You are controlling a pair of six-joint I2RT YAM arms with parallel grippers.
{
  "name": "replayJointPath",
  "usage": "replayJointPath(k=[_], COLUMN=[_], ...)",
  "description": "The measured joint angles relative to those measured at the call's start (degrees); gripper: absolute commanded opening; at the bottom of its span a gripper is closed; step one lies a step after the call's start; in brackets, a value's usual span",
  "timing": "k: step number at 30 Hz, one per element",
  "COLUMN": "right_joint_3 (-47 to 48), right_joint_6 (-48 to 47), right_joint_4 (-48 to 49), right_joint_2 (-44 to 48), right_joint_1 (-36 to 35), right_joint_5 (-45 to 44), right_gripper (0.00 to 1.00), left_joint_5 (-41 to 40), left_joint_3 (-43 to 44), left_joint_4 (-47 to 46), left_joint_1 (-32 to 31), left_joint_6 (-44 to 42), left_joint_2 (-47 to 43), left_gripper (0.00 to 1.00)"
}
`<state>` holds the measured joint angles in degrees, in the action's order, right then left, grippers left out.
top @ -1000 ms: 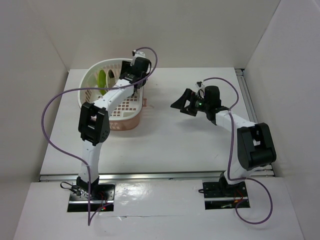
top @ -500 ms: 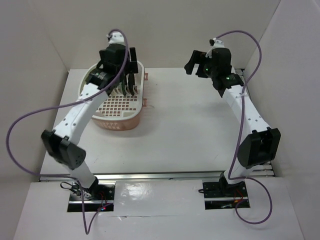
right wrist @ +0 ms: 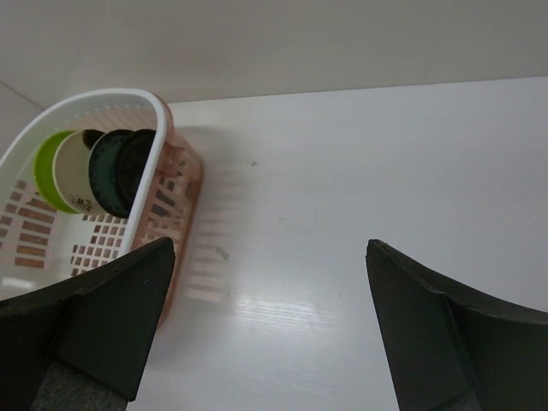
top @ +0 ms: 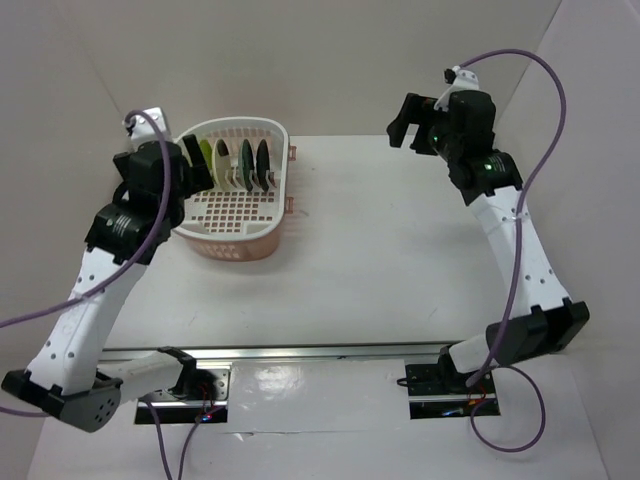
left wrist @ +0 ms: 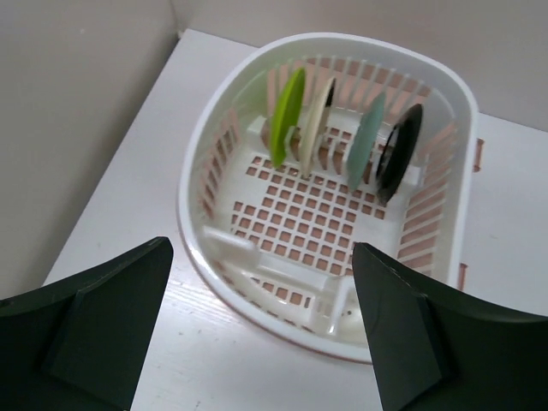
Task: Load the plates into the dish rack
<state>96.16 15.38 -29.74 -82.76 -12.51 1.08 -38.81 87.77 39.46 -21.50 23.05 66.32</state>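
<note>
Standing edgewise in dish rack (top: 232, 245), plates (top: 245, 162), left fingers (left wrist: 94, 334) and right fingers (right wrist: 98, 312) spread, aloft.

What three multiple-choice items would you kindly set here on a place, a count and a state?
1. Where is the lime green plate? A. at the row's end, beside the cream plate; B. flat on the table; C. in a hand.
2. How many plates stand in the dish rack? A. two; B. three; C. four.
3. How is the left hand? A. shut on a plate; B. open, empty; C. shut on the rim.
1 A, it stands outermost; 2 C, four upright discs show; 3 B, its fingers stand wide apart.
</note>
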Motion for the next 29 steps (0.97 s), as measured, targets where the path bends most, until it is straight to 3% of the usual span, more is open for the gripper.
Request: replayJointPath(k=[15,29], right_joint_3=[-7.2,-6.8], right_joint_6=[0.6,0.7], right_joint_4=[-11.7,-22.2], right_joint_2=[24.3,32.0], right_joint_1=[-0.9,-0.9], right_joint_5=[-0.7,-5.2], right_gripper=[1.0,1.0], left_joint_5=[3.4,4.6], left_joint_3=[-13.6,-8.9], left_joint_4=[6.9,10.3], left_joint_1=[1.8,-0.9], left_joint_6=[5.7,9.0], left_joint_2=[-19.4,-18.2], left_gripper=[1.0,1.0])
